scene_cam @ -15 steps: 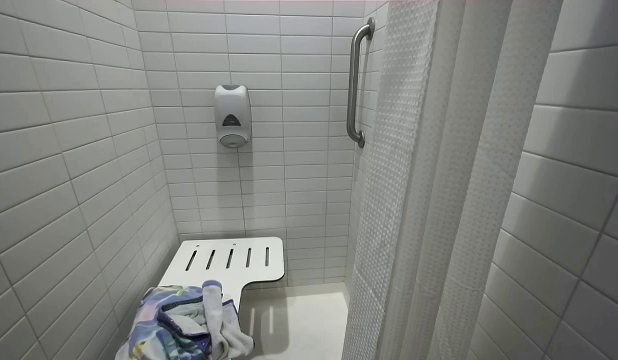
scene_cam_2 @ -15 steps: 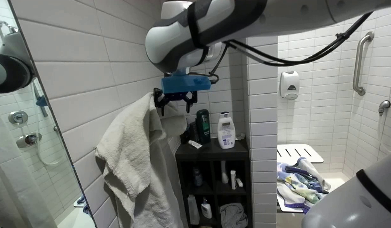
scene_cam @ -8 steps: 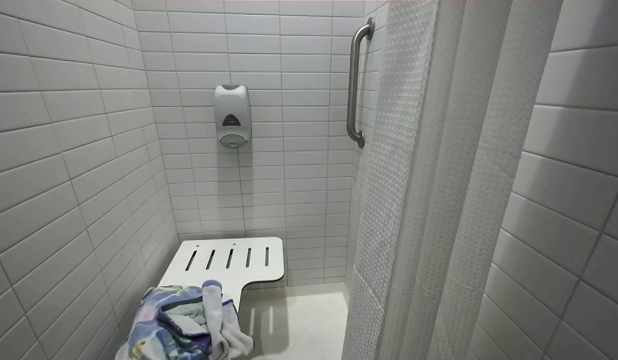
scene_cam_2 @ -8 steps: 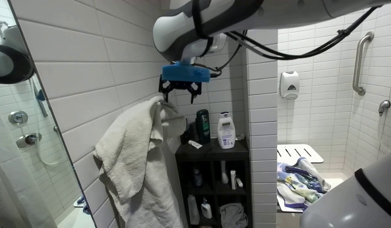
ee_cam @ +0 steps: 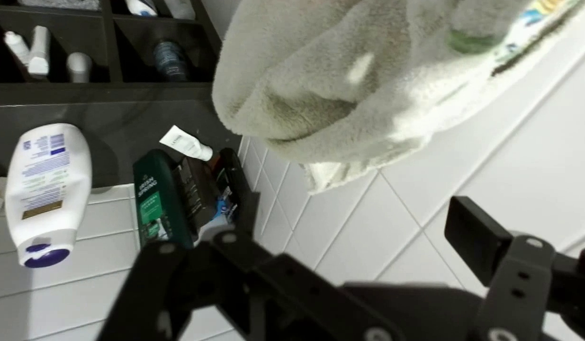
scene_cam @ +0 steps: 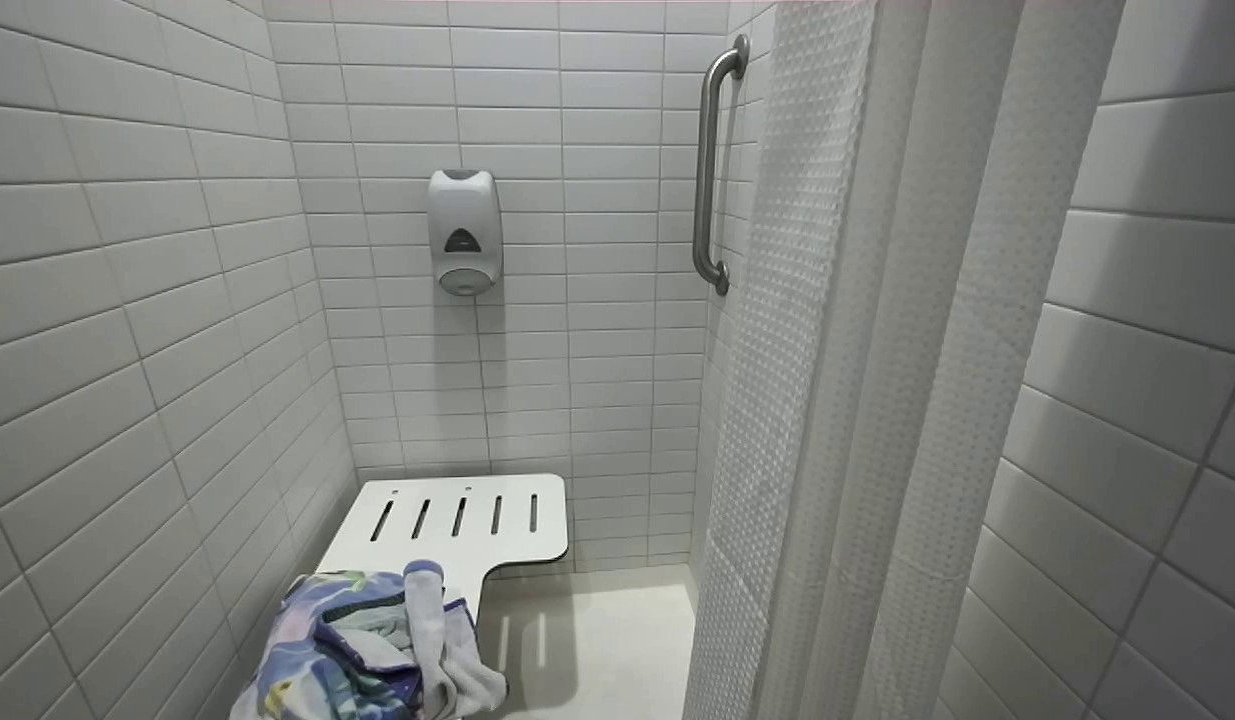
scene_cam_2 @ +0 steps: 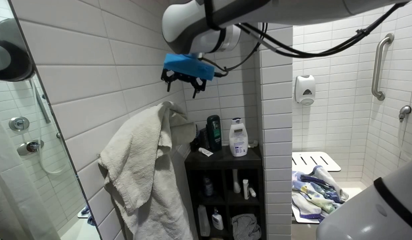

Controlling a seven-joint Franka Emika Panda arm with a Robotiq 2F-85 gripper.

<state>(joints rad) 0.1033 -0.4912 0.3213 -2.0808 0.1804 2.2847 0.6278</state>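
End effector (scene_cam_2: 181,94) higher, newly tilted, jaws apart, pale towel (scene_cam_2: 135,160) hanging below.

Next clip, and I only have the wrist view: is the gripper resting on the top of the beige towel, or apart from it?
Observer: Apart. In an exterior view the gripper hangs above the top of the beige towel, with a gap between them.
Operator: Any cloth outside my picture?
Observer: Yes, in both exterior views a multicoloured cloth lies crumpled on a white slotted seat.
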